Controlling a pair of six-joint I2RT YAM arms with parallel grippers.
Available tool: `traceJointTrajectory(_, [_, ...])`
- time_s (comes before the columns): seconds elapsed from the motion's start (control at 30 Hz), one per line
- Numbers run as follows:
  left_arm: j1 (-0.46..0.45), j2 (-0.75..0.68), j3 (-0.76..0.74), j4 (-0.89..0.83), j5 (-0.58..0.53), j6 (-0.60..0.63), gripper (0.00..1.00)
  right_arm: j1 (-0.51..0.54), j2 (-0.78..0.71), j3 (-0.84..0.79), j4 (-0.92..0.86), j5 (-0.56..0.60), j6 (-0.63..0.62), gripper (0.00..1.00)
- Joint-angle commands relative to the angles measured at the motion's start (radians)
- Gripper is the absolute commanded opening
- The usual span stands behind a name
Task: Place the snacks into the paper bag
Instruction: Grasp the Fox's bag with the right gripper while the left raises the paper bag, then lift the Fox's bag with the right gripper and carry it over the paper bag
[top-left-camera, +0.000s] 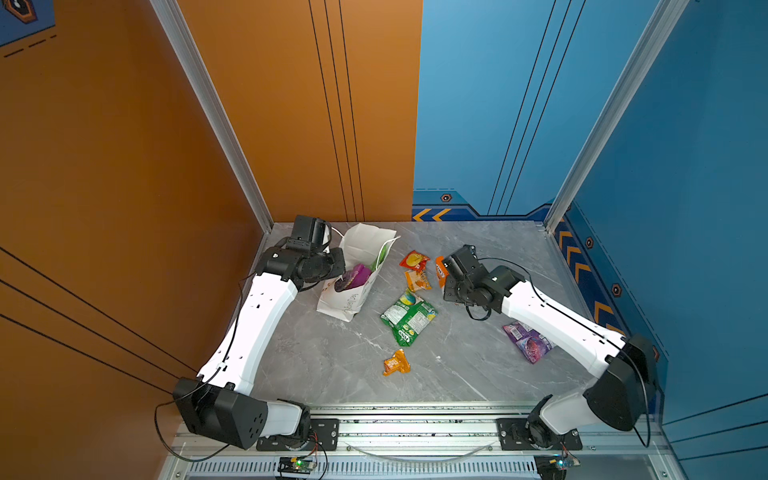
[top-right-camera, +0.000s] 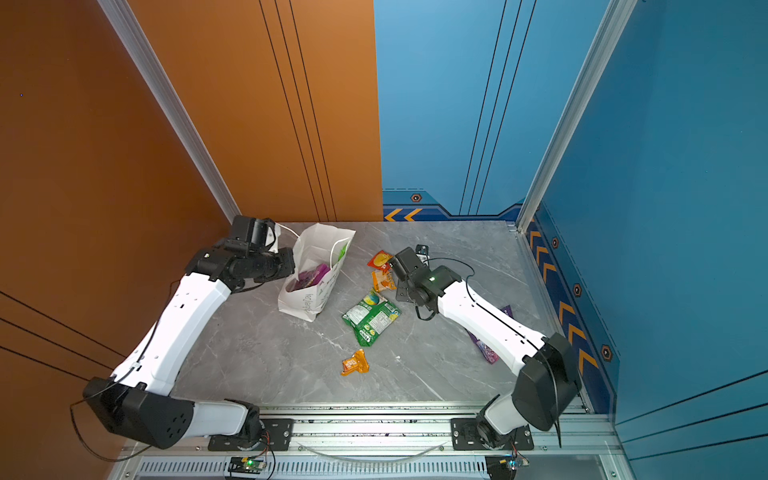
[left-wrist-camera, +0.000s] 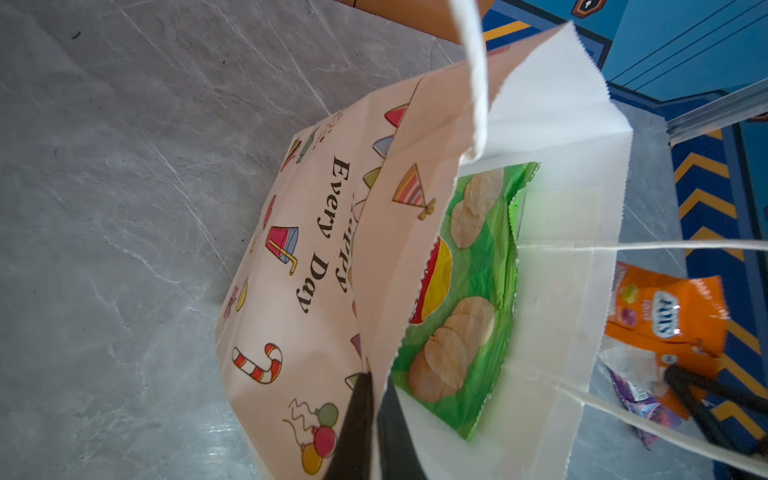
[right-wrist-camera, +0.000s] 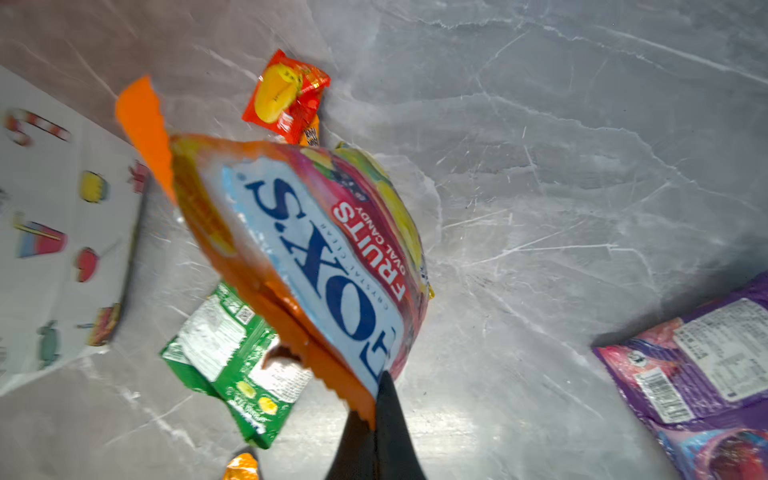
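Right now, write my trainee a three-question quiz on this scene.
1. True or false: the right gripper is shut on the Fox's candy bag.
2. The left gripper pinches: A) the rim of the paper bag, B) a cord handle, C) a purple packet.
3. Fill in: the green chips bag lies ___ the paper bag.
Key: 1 true; 2 A; 3 inside.
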Motion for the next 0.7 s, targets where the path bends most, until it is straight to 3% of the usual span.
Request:
traceJointTrajectory(0.0, [-0.020, -0.007, 0.036, -0.016, -0.052, 0.053, 0.00, -0.032, -0.088, -0.023, 0.139, -0.070, 0.055, 0.00])
traceJointTrajectory(0.33, [-0.040, 0.023, 0.091, -0.033, -0.039, 0.080, 0.00, -0.051, -0.131, 0.103, 0.172, -0.124, 0.044, 0.00])
traceJointTrajectory(0.67, [-0.038, 0.023, 0.085, -0.032, -0.045, 0.088, 0.00, -0.041, -0.060, 0.373, 0.139, -0.130, -0.009, 0.00])
